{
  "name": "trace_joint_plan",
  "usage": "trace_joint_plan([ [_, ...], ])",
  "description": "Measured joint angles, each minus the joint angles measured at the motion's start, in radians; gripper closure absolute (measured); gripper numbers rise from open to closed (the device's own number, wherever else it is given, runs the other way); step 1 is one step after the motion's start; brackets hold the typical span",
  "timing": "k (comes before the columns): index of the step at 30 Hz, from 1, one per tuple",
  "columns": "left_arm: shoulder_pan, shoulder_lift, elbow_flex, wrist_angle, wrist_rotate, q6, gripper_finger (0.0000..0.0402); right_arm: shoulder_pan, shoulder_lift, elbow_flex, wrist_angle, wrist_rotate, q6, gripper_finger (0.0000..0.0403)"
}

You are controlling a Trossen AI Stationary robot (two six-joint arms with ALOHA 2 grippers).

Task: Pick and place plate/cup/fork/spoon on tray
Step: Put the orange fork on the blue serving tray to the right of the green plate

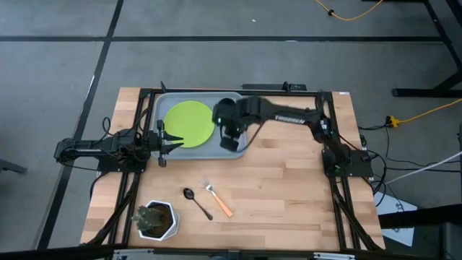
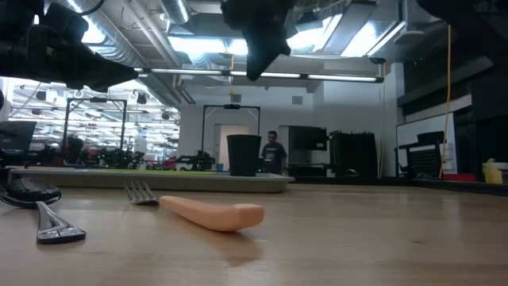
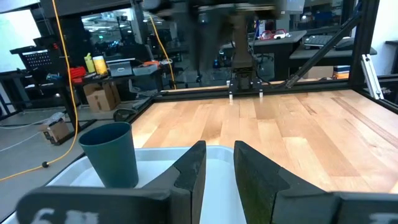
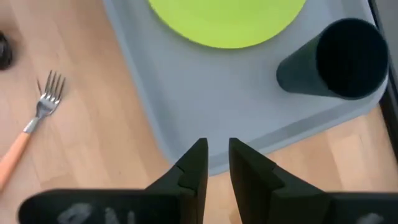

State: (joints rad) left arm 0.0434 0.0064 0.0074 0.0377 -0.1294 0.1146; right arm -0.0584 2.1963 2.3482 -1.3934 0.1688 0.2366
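Plate (image 1: 189, 123) and cup (image 4: 336, 59) already on tray (image 1: 206, 149), upper centre. Right gripper (image 1: 231, 137) hangs over tray, fingers nearly together, empty. Left gripper (image 1: 167, 141) waits at tray's left edge, narrow gap, empty. Fork (image 1: 217, 199) and spoon (image 1: 196, 202) lie lower centre on table (image 1: 289, 188); next, probably reach down for fork.

The lime-green plate (image 1: 190, 122) lies flat on the grey-blue tray (image 1: 206, 151), with the dark cup (image 4: 339, 59) standing upright beside it. The orange-handled fork (image 1: 218, 198) and dark spoon (image 1: 196, 202) lie side by side on the wooden table, well apart from the tray.
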Motion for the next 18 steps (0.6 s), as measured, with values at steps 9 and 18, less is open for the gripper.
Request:
trace_joint_plan([
  [9, 0.000, 0.000, 0.000, 0.000, 0.000, 0.000, 0.0325, 0.224, -0.003, -0.030, 0.000, 0.207, 0.202, 0.0334],
  [18, 0.000, 0.000, 0.000, 0.000, 0.000, 0.000, 0.0325, 0.371, -0.003, -0.236, 0.195, 0.281, 0.449, 0.0334],
])
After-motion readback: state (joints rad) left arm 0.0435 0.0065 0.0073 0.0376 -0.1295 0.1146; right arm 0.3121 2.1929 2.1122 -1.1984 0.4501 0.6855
